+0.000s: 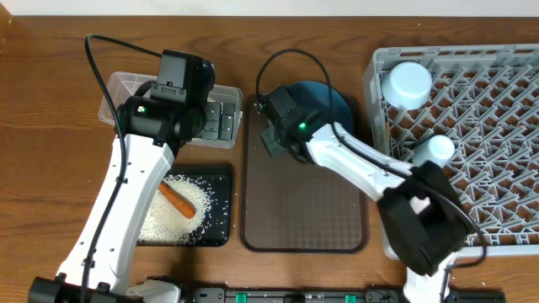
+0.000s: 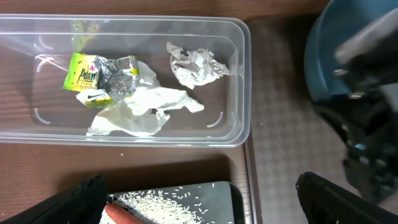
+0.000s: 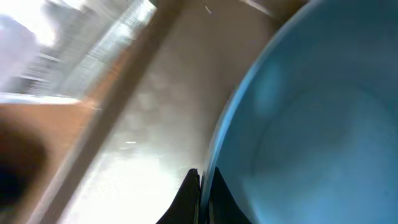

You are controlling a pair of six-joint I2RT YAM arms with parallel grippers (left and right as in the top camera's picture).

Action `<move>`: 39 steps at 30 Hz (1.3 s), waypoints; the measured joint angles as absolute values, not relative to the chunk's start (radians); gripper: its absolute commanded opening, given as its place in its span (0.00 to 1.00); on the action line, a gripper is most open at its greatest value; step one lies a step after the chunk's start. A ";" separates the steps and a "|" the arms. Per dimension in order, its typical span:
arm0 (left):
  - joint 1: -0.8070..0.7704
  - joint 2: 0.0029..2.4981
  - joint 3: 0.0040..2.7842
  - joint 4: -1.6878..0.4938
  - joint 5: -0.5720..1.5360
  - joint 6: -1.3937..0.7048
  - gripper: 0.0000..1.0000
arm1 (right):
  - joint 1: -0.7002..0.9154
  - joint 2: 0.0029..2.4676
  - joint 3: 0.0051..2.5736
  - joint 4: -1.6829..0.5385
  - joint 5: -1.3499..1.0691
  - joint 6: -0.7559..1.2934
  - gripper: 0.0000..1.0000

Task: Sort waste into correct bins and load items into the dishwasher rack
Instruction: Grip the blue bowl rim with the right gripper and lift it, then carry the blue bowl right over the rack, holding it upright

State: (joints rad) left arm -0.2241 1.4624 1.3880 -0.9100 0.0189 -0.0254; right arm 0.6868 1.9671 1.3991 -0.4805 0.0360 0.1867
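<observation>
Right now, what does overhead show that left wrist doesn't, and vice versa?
Only overhead: the grey rack, with a pale cup and a smaller one in it.
Only left wrist: what lies in the clear tub: a green wrapper, foil and crumpled tissue, all hidden overhead.
Both: the tub, the black tray with rice and a carrot, the brown tray, and the blue plate.

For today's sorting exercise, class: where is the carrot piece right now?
In the overhead view, the carrot piece lies on rice in the black tray, left of the brown tray.
</observation>
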 measured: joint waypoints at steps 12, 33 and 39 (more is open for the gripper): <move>-0.224 1.462 1.388 -0.910 0.019 -0.025 1.00 | 0.543 1.613 1.398 -0.482 -0.309 0.205 0.01; -0.224 1.462 1.388 -0.910 0.019 -0.025 1.00 | -0.194 1.461 1.397 -0.551 -1.217 0.084 0.01; -0.224 1.462 1.388 -0.910 0.019 -0.025 1.00 | -0.380 1.461 1.397 -0.616 -1.363 -0.014 0.01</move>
State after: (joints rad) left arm -0.2241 1.4624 1.3880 -0.9100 0.0189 -0.0254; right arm -0.3798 1.4612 1.3972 -0.6159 -1.3628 -0.0135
